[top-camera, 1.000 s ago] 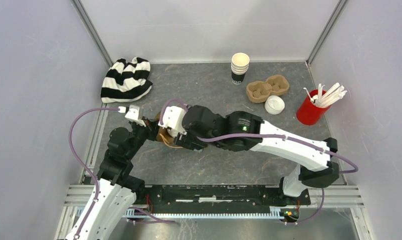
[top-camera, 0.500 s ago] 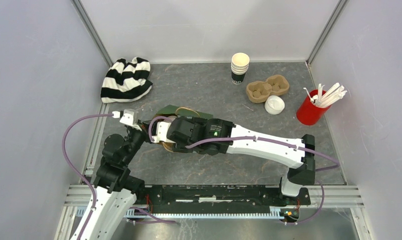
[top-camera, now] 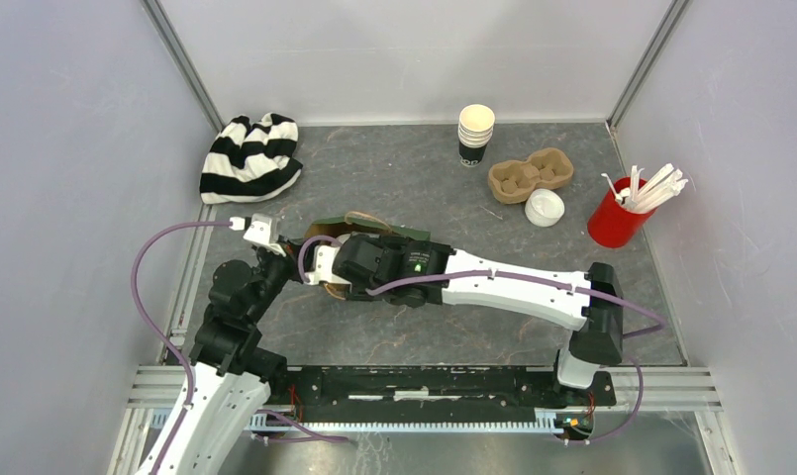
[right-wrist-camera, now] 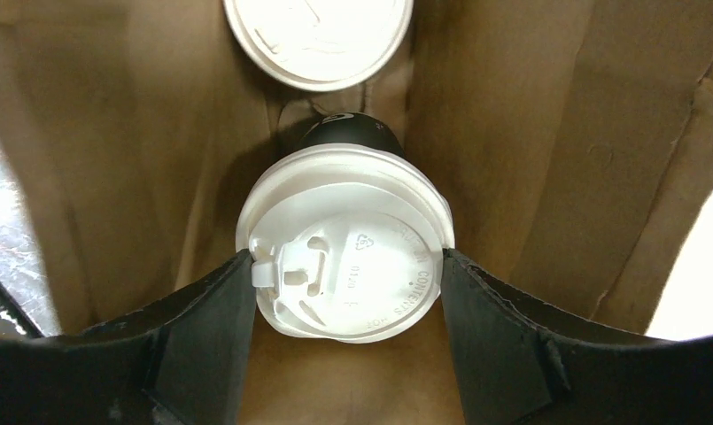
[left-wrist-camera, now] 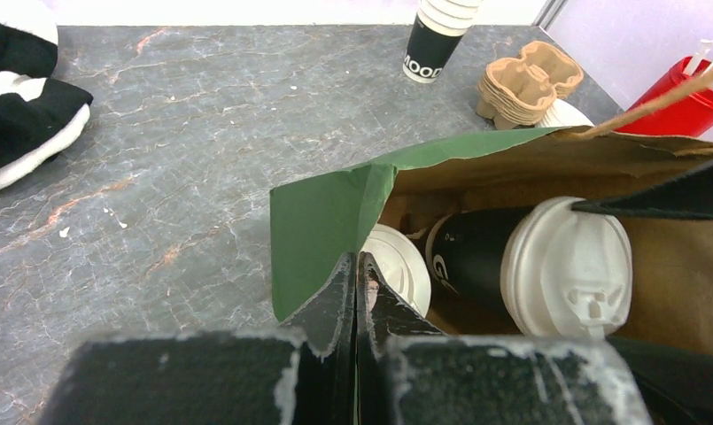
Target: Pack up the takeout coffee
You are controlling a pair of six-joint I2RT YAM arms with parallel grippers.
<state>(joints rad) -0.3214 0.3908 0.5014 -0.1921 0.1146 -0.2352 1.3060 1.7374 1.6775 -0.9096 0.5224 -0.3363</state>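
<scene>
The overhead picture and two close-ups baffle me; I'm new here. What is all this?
Two robot arms stand at a table. The wide view is from a fixed camera above; each close-up is from a wrist camera. The left gripper pinches the green edge of a paper bag. The right gripper, inside it, holds a lidded coffee cup beside a second lidded cup. On the table: a striped cloth, stacked cups, cardboard carriers, a loose lid, a red cup of stirrers.

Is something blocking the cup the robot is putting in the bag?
Nothing visible. The right gripper holds the dark paper cup with the white lid inside the green-and-brown paper bag; the other lidded cup sits beside it.
</scene>
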